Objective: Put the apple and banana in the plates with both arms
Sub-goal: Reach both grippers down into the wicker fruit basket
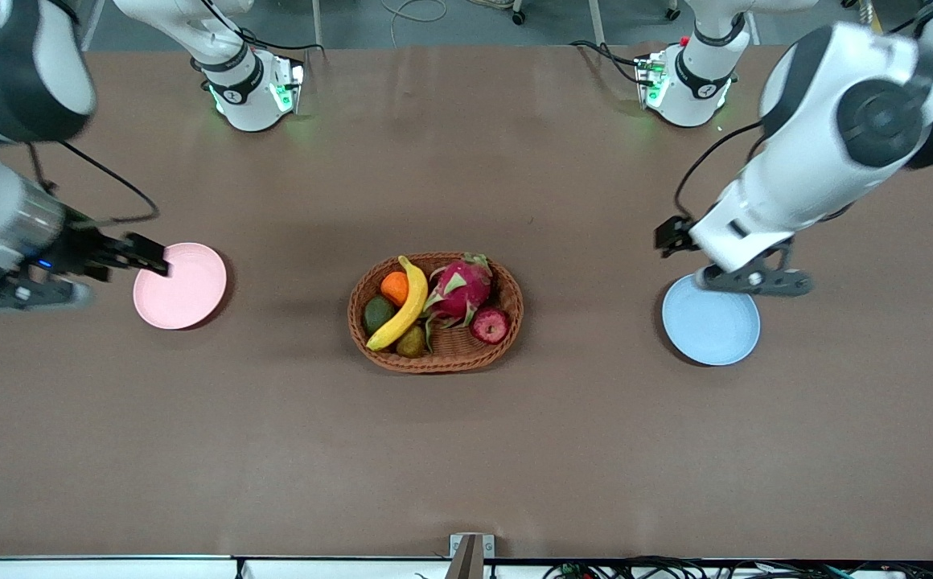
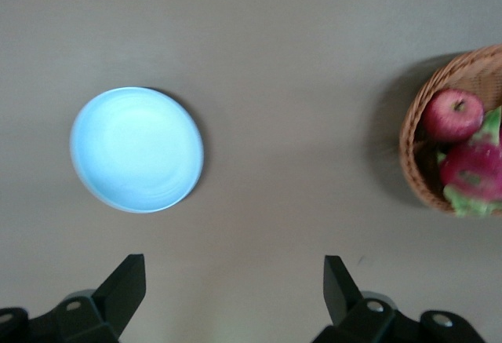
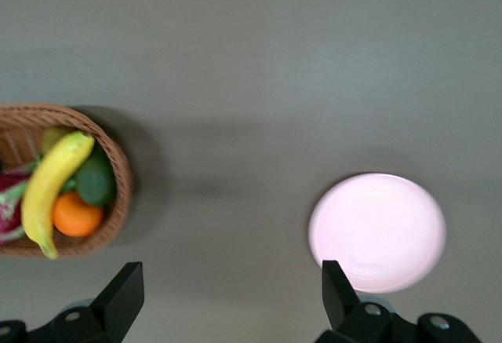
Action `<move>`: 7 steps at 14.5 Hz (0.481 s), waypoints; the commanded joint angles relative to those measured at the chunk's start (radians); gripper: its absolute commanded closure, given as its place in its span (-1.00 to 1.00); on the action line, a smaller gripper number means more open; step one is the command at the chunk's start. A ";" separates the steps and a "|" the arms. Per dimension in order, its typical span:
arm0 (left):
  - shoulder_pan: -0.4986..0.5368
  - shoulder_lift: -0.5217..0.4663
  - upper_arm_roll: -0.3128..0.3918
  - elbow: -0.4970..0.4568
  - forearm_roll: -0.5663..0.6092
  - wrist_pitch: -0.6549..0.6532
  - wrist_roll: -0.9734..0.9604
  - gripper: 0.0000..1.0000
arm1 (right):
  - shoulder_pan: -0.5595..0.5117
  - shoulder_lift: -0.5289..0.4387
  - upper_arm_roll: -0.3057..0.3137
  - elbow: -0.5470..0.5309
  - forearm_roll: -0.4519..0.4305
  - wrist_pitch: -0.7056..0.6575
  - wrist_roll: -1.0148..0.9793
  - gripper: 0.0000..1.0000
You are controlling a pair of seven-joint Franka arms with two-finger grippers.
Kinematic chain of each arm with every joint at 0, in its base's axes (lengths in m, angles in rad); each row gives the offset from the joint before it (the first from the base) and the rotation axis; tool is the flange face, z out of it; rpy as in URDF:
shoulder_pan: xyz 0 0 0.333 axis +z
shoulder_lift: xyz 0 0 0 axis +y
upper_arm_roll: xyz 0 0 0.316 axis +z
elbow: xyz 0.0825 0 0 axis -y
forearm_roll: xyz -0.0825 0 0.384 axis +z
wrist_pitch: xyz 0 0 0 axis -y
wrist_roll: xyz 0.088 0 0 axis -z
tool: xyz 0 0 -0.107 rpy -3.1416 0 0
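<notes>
The dark red apple [image 1: 490, 325] and the long yellow banana [image 1: 402, 310] lie in a brown wicker basket [image 1: 437, 359] at the table's middle. The pale pink plate [image 1: 179, 285] lies toward the right arm's end, the light blue plate [image 1: 710, 322] toward the left arm's end; both are bare. My right gripper [image 1: 28, 293] is open and empty, up over the table beside the pink plate. My left gripper [image 1: 756, 281] is open and empty over the blue plate's rim. The left wrist view shows my gripper [image 2: 235, 263], blue plate [image 2: 136, 148] and apple [image 2: 453, 114]. The right wrist view shows my gripper [image 3: 231, 268], pink plate [image 3: 377, 231] and banana [image 3: 49, 187].
The basket also holds a pink dragon fruit [image 1: 458, 289], an orange [image 1: 394, 287], a dark green avocado [image 1: 378, 312] and a small brownish-green fruit [image 1: 412, 342]. The two arm bases [image 1: 253, 88] [image 1: 688, 84] stand along the table's edge farthest from the front camera.
</notes>
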 commanded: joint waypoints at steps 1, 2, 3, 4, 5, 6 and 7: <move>-0.078 0.094 0.001 0.039 -0.005 0.082 -0.129 -1.00 | 0.145 0.110 -0.008 0.019 0.001 0.109 0.217 -1.00; -0.114 0.120 0.004 0.040 -0.004 0.127 -0.176 -1.00 | 0.194 0.153 -0.008 0.034 -0.001 0.148 0.338 -1.00; -0.134 0.148 0.004 0.040 -0.007 0.171 -0.230 -1.00 | 0.230 0.193 -0.008 0.056 -0.001 0.164 0.423 -1.00; -0.145 0.177 0.003 0.042 -0.010 0.208 -0.278 -1.00 | 0.263 0.231 -0.008 0.082 -0.001 0.162 0.490 -1.00; -0.171 0.208 0.003 0.057 -0.010 0.240 -0.334 -1.00 | 0.290 0.263 -0.008 0.096 0.001 0.164 0.559 -1.00; -0.202 0.245 0.004 0.075 -0.010 0.266 -0.414 -1.00 | 0.305 0.287 -0.008 0.099 0.002 0.167 0.630 -1.00; -0.220 0.281 0.004 0.101 -0.007 0.289 -0.490 -1.00 | 0.317 0.311 -0.008 0.103 0.002 0.168 0.706 -1.00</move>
